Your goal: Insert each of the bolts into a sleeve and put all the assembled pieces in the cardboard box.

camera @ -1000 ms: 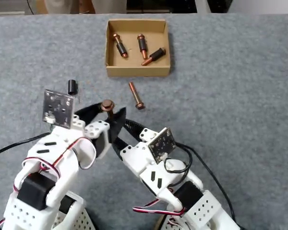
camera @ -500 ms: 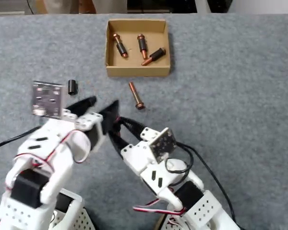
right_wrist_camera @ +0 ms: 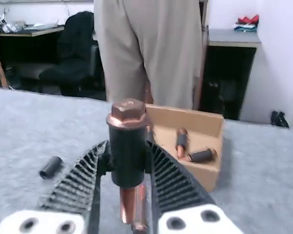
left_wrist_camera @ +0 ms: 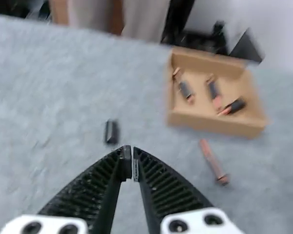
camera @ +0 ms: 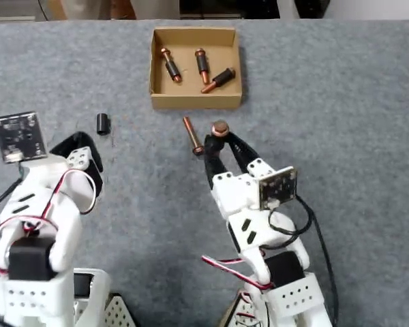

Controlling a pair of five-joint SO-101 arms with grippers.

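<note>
My right gripper is shut on an assembled bolt-and-sleeve piece, a copper bolt standing upright in a black sleeve, its head just in front of the cardboard box. Inside the box lie three assembled pieces. A loose copper bolt lies on the felt close beside the right gripper. A loose black sleeve lies to the left. My left gripper is shut on nothing, a short way from that sleeve.
Grey felt covers the table, with open room at the right and far left. A person stands behind the table's far edge. Both arm bases sit at the near edge.
The assembled piece passed from between both grippers to my right gripper, which swung right toward the box. My left arm pulled back to the left and closed.
</note>
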